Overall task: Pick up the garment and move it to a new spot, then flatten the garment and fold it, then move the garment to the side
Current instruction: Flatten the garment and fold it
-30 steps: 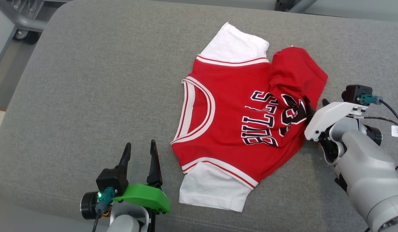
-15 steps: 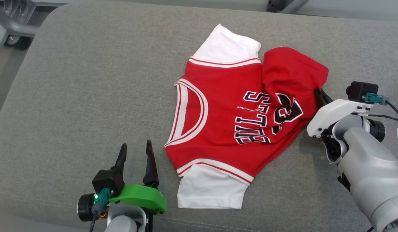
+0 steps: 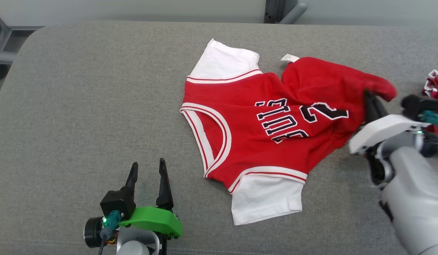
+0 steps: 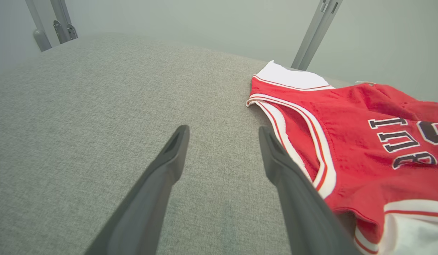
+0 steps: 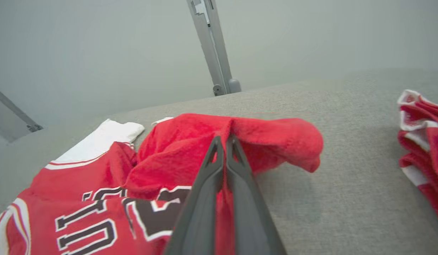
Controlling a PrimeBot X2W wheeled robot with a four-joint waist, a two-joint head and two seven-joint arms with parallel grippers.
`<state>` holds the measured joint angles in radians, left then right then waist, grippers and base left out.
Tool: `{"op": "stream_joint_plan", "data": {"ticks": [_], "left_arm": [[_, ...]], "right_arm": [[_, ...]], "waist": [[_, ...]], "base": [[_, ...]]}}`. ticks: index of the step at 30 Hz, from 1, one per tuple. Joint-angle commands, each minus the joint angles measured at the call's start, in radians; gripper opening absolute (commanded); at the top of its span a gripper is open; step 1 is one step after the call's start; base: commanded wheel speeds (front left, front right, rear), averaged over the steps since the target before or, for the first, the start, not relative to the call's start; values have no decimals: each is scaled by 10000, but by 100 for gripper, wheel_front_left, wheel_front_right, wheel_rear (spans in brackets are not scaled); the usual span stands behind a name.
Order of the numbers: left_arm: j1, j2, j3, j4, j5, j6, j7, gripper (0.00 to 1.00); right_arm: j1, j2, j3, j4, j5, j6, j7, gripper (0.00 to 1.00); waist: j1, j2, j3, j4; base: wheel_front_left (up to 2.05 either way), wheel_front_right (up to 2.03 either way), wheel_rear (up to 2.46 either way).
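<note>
The garment is a small red jersey with white sleeves and black lettering, lying crumpled on the grey padded table. My right gripper is shut on the garment's bunched red hem at the right, lifting a fold of cloth. In the right wrist view the closed fingers pinch the red fabric. My left gripper stands open at the lower left, a short way left of the neckline. In the left wrist view its gripper shows nothing between the fingers, with the garment to its right.
A second bundle of red and white cloth lies at the table's right edge, also seen as a bundle in the right wrist view. Metal frame posts stand behind the table. Bare grey padding stretches across the left half.
My right gripper has closed on the hem and pulled it right and up, stretching the jersey out. The head camera has shifted too. The left gripper has stayed open and still.
</note>
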<state>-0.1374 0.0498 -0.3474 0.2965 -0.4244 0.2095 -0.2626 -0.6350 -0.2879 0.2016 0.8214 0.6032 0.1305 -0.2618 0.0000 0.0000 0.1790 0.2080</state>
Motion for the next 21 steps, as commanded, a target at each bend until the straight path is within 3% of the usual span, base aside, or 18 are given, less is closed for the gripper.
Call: {"op": "stream_joint_plan", "data": {"ticks": [1,5,9,16,17,18,19,21], "left_arm": [[95,18,21,12,68,-51,-23,100],[-78,19,-115,79,33,-80,-23,100],[-145,19,-187,77,-76,-45,-24,100],[-42,19,-168,75,-178,5,-23,100],[-28,19,-171,68,-196,14,-23,100],[-15,19,-169,62,-204,33,-23,100],[7,19,-156,52,-207,38,-23,100],[62,19,-132,36,-224,68,-23,100]], "right_arm": [[118,238,130,-135,-143,2,-42,0],[173,1223,1053,-713,-1050,0,584,0],[213,1751,1967,-744,-1507,0,1218,0],[415,1841,3523,-926,-1406,-1,1926,0],[416,1808,3587,-941,-1423,-1,1854,10],[400,1773,3621,-995,-1484,-1,1733,46],[372,1740,3598,-1066,-1523,-1,1582,100],[361,1693,3502,-1243,-1576,-1,1303,100]], "waist": [[0,0,-45,-21],[0,0,-71,167],[0,0,-57,486],[0,0,-53,771],[0,0,-58,774],[0,0,-67,766],[0,0,-79,744],[0,0,-116,674]], "base": [[0,0,0],[0,0,0],[0,0,0],[0,0,0],[0,0,0],[0,0,0],[0,0,0],[0,0,0]]}}
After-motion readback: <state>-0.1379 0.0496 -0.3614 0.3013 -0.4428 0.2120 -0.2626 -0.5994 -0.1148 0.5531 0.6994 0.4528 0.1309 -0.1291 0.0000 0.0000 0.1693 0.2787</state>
